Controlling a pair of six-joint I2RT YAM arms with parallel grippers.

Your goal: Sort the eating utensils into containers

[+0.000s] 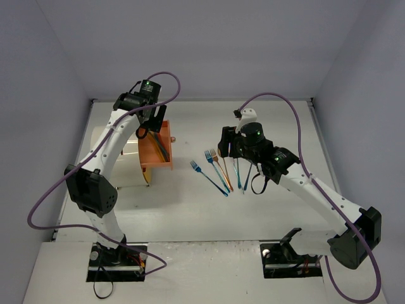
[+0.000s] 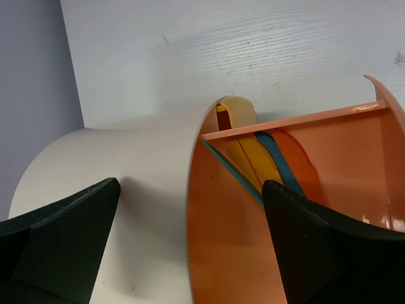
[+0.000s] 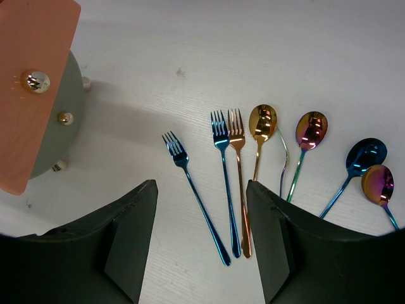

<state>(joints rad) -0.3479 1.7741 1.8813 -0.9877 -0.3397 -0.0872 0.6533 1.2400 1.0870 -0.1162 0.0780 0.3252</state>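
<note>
Several slim shiny forks and spoons (image 1: 221, 170) lie side by side on the white table. The right wrist view shows two blue forks (image 3: 193, 196), a copper fork (image 3: 240, 183), a gold spoon (image 3: 261, 123), an iridescent spoon (image 3: 310, 130) and a blue spoon (image 3: 364, 155). My right gripper (image 1: 228, 147) hangs open and empty above the forks (image 3: 201, 187). The cream drum cabinet (image 1: 111, 152) has an orange drawer (image 1: 156, 149) pulled out, with yellow, teal and orange flat strips (image 2: 266, 152) inside. My left gripper (image 1: 154, 120) is open and empty above the drum's edge and the drawer (image 2: 190, 190).
The drawer's orange front with a brass knob (image 3: 35, 80) shows at the left in the right wrist view, with smaller knobs (image 3: 63, 117) below it. Grey walls enclose the table at the back and on both sides.
</note>
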